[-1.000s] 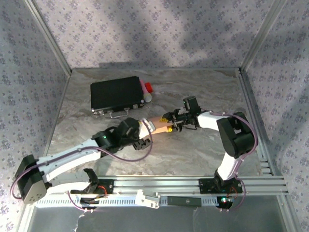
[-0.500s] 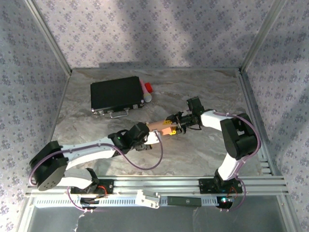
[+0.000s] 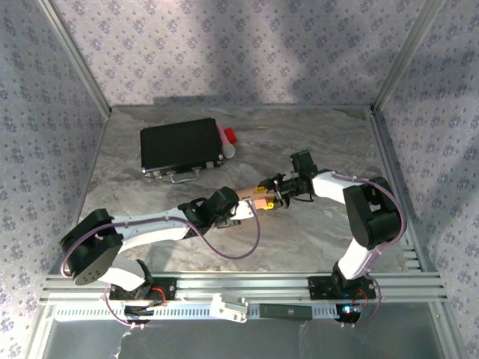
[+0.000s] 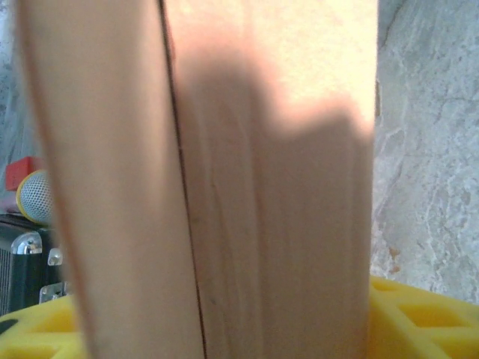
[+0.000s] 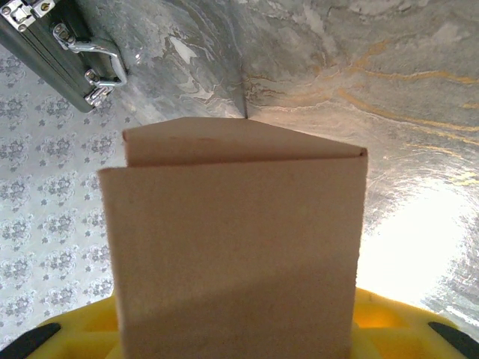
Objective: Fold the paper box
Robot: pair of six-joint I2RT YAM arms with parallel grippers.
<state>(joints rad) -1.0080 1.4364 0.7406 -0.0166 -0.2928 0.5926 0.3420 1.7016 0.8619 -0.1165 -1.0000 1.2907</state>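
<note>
Likely best done w/ the right gripper point(image 3: 271, 194), clamped on the paper box point(image 3: 248, 194), held steady while the left gripper point(image 3: 238, 211) presses a flap square along its crease. Box sits mid-table btwn both. Left arm stretches low; right arm bends inward. Left jaws' state can't be told.

The box point(image 3: 248, 195) spans the gap between both grippers. The right gripper point(image 3: 264, 193) clasps its right end, and the left gripper point(image 3: 241, 209) meets its left end. Well beyond the left gripper, a black case point(image 3: 179, 146) lies flat on the table point(image 3: 322, 134).
</note>
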